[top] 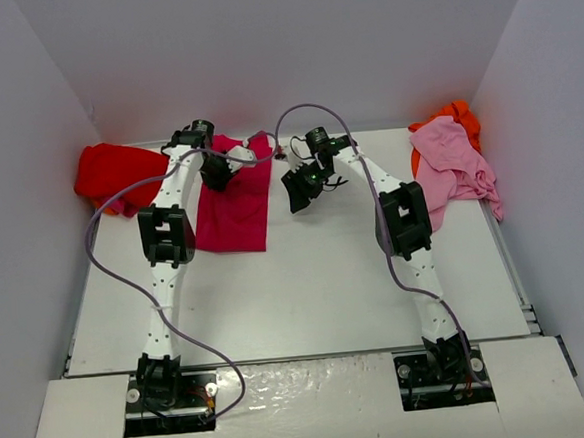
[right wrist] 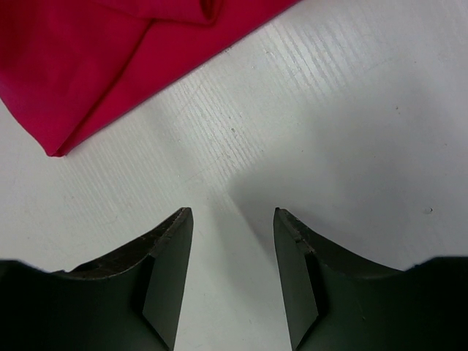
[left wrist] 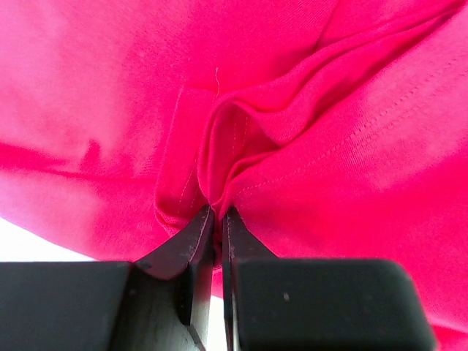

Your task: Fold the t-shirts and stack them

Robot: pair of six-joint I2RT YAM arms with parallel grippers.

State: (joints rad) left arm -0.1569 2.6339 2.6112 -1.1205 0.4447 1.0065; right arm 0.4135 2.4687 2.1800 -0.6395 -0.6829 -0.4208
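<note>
While I am scanning the overhead view from the left, the bright red t-shirt [top: 113, 173] is lying bunched in the far left corner of the table [top: 317, 287]. Next to it, the crimson-magenta t-shirt [top: 237, 218] is lying as a long folded strip running from the back wall toward me. The left arm is crossing in front of the boundary between the two shirts, so I cannot tell whether they are touching.

The left gripper [left wrist: 217, 213] is pinching a raised fold of the crimson cloth. In its wrist view the two black fingers are sitting almost together with fabric wedged between the tips. The shirt is filling nearly the whole picture there, so its outline is being cut off.

Further right, the right gripper [right wrist: 232, 219] is hovering over bare white tabletop with its jaws partway apart and nothing between them. A folded corner of the crimson shirt is showing at the upper left of that wrist view, apart from the fingers.

At the far right, the pale pink t-shirt [top: 454, 168] is lying crumpled against the side wall. It is covering most of the orange t-shirt [top: 457, 115], which is only peeking out behind it.
</note>
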